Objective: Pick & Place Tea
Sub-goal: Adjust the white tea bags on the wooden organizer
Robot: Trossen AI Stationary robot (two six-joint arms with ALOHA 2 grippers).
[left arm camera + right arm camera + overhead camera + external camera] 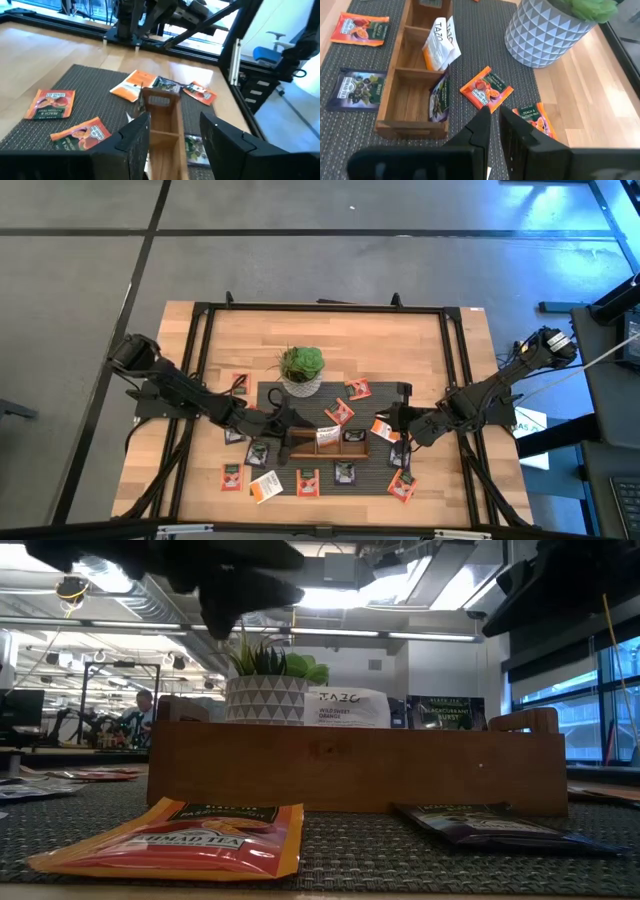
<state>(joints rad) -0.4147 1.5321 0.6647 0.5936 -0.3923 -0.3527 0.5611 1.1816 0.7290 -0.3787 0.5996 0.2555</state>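
At the high view's centre, the left gripper [282, 423] hovers partly open and empty over the long brown wooden tray [328, 450]; the right gripper [398, 424], nearly closed, holds nothing. Lower squarely onto one flat orange sachet [486, 89], pinching its edge.

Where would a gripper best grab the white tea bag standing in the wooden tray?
By its top edge, coming straight down from above. The white tea bag stands on edge in the tray's middle compartment, poking above the walls, which likely block its sides.
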